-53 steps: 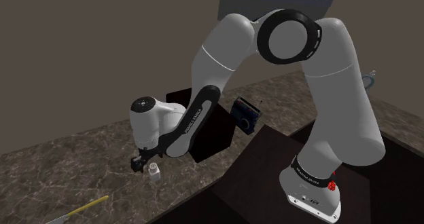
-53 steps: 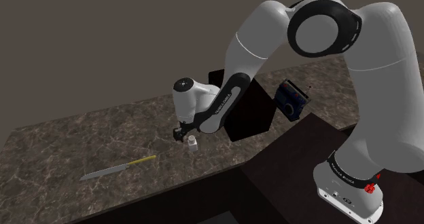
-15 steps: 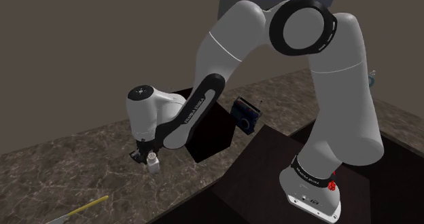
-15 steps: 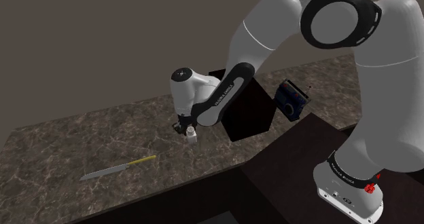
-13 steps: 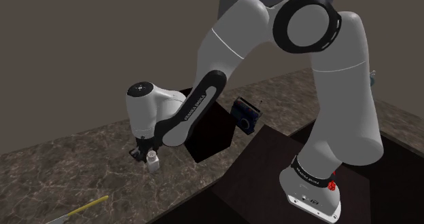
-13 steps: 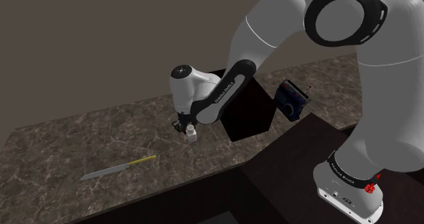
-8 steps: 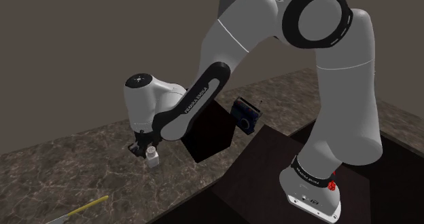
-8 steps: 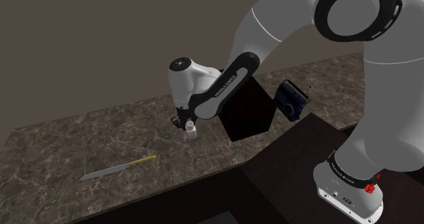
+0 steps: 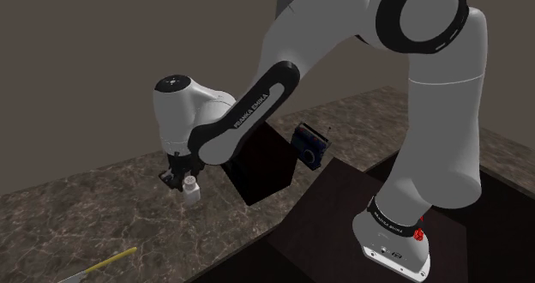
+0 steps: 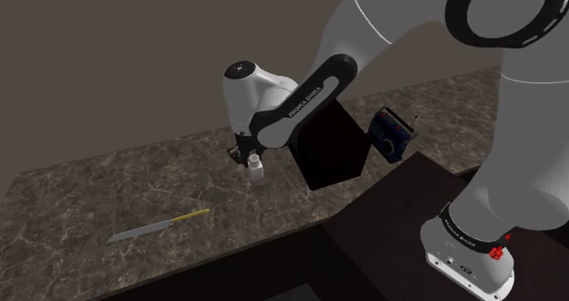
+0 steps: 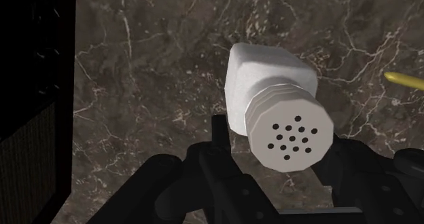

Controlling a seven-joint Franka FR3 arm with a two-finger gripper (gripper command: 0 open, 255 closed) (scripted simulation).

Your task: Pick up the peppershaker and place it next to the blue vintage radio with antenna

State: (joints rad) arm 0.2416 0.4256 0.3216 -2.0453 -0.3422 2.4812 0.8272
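**Pepper shaker gripped in hand, well apart from radio**

1. Hand. The all-black two-finger hand points down over the worktop. It is closed on the white pepper shaker with a square body and round perforated cap. In the wrist view one black finger presses each side of the shaker just behind the cap. The holes of the cap face the camera.

2. Shaker. It hangs tilted in the grip. In the shoulder view it appears to sit slightly above the surface; contact at its base cannot be confirmed.

3. Worktop. This is a dark brown marble worktop with pale veining.

4. Nearby items.
- A plain black box stands just beside the hand, on the shoulder view's right.
- The blue vintage radio with a thin antenna stands beyond the box, further to that view's right. It is well apart from the shaker.
- A knife with a yellow handle and grey blade lies flat on the near part of the worktop, on the shoulder view's left. It is apart from the hand. Its yellow end shows in the wrist view.

5. Stand. The arm's white base sits on a dark box stand at the shoulder view's lower right.
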